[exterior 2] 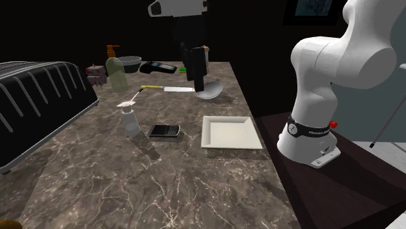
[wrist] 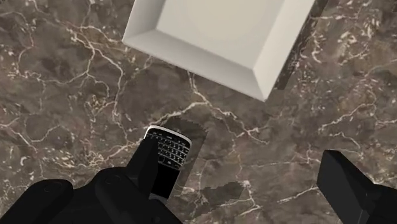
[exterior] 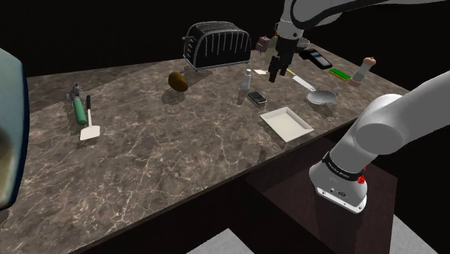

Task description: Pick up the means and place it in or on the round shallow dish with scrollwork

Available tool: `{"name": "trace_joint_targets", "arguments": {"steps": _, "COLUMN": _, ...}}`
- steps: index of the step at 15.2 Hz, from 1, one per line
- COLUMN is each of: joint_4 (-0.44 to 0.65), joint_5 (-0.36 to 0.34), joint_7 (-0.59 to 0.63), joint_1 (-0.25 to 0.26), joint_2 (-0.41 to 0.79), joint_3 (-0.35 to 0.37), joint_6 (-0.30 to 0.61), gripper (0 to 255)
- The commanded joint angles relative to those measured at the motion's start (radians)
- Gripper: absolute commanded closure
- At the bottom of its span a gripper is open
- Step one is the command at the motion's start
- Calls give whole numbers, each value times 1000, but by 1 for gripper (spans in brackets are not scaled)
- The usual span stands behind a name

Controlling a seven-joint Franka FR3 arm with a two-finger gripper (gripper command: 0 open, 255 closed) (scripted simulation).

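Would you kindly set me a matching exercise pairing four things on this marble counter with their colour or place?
Things:
1. toaster
2. square dish
3. phone
4. spatula

Descriptions:
A. white, by the near edge of the counter
B. dark handle, pale blade, toward the shoulder view's left end
C. black and ribbed, at the far edge
D. dark, with a keypad, lying between the spray bottle and the square dish

Pairs: 1-C, 2-A, 3-D, 4-B.
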Motion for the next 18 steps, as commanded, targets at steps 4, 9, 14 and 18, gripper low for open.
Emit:
{"name": "trace_joint_targets", "arguments": {"steps": 4, "joint_4": 22, "joint_5": 23, "joint_7": -7, "joint_1": -16, "joint_2": 171, "joint_3": -40, "joint_6": 166, "gripper": 0}}
{"name": "trace_joint_targets", "arguments": {"steps": 9, "joint_4": 81, "joint_5": 77, "joint_7": -32, "joint_1": -27, "joint_2": 362, "joint_3": -75, "joint_6": 309, "gripper": 0}}
{"name": "trace_joint_targets", "arguments": {"steps": 14, "joint_4": 173, "joint_5": 165, "joint_7": -77, "joint_1": -46, "joint_2": 559, "joint_3": -95, "joint_6": 420, "gripper": 0}}
{"name": "trace_joint_targets", "arguments": {"steps": 18, "joint_4": 165, "joint_5": 181, "joint_7": -88, "joint_1": -48, "joint_2": 592, "joint_3": -90, "joint_6": 459, "gripper": 0}}
